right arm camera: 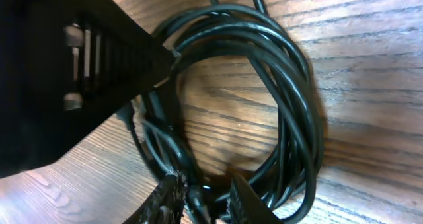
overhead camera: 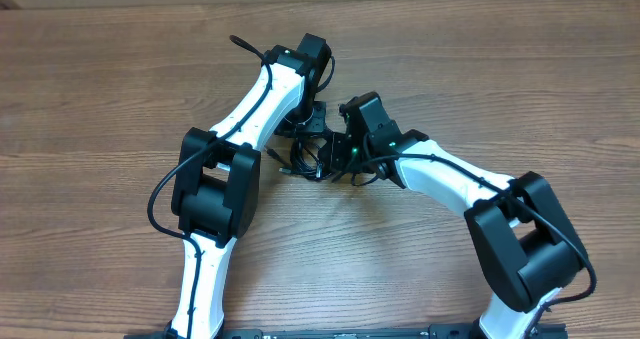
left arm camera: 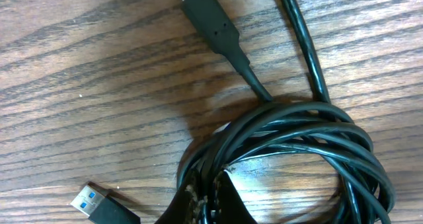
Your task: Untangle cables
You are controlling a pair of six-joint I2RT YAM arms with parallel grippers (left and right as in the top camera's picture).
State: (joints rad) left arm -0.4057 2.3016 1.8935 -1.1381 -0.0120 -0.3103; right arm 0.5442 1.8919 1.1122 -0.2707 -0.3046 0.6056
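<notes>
The cables (overhead camera: 305,162) are thin black cords bunched in a small coil between the two arms at the middle of the table. In the left wrist view the coil (left arm camera: 297,131) lies to the right. My left gripper (left arm camera: 210,192) is shut on a few of its strands at the bottom edge. A USB plug with a blue insert (left arm camera: 92,204) lies free at lower left, and a black plug with a silver tip (left arm camera: 208,16) at the top. My right gripper (right arm camera: 208,192) stands slightly open, with strands of the coil (right arm camera: 291,85) passing loosely between its fingers.
The left arm's black gripper body (right arm camera: 66,72) fills the upper left of the right wrist view, close over the coil. In the overhead view both wrists (overhead camera: 312,119) (overhead camera: 365,124) crowd together above the bunch. Brown wooden tabletop (overhead camera: 500,69) surrounds them.
</notes>
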